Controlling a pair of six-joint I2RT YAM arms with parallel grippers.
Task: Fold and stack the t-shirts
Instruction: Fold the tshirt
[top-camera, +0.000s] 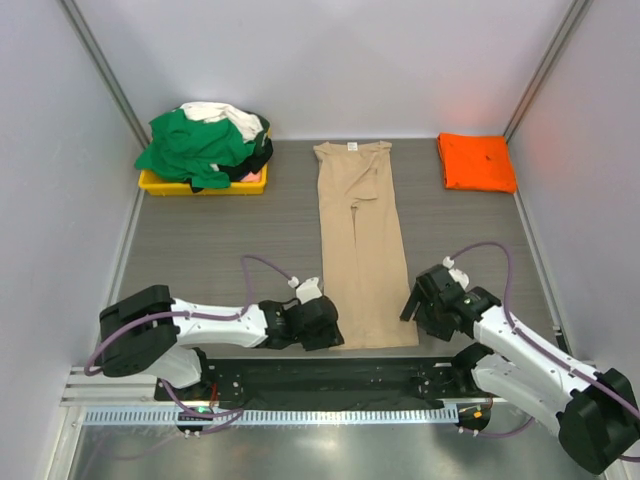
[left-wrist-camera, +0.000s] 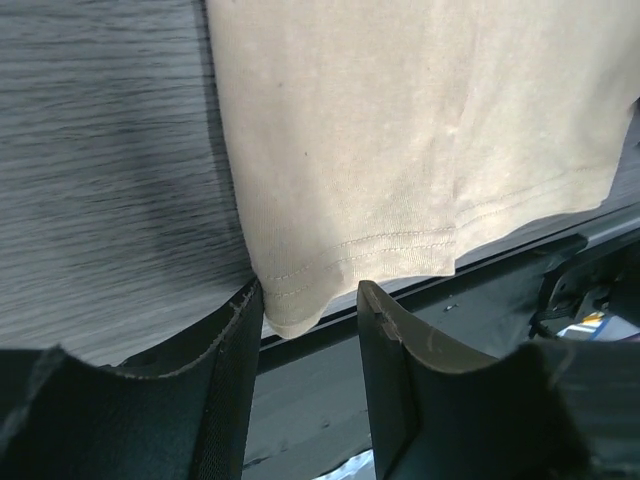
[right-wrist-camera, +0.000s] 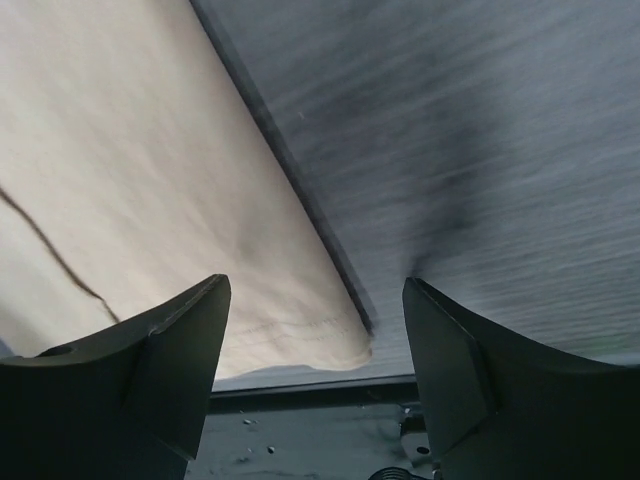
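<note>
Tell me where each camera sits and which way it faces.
Top external: above and behind the robot, looking down at the table; the left arm and right arm show, flanking the tan t-shirt.
Left wrist: on the left arm, looking past the open left pincer at the shirt's near-left hem corner.
Right wrist: on the right arm, looking past the open right pincer at the near-right corner.
Shared: all three show the tan t-shirt's near hem.

Tan tee (top-camera: 358, 240), orange tee (top-camera: 476, 162), green/white/blk heap (top-camera: 200, 145), yellow tray (top-camera: 160, 184), grey woodgrain tbl (top-camera: 220, 230)
</note>
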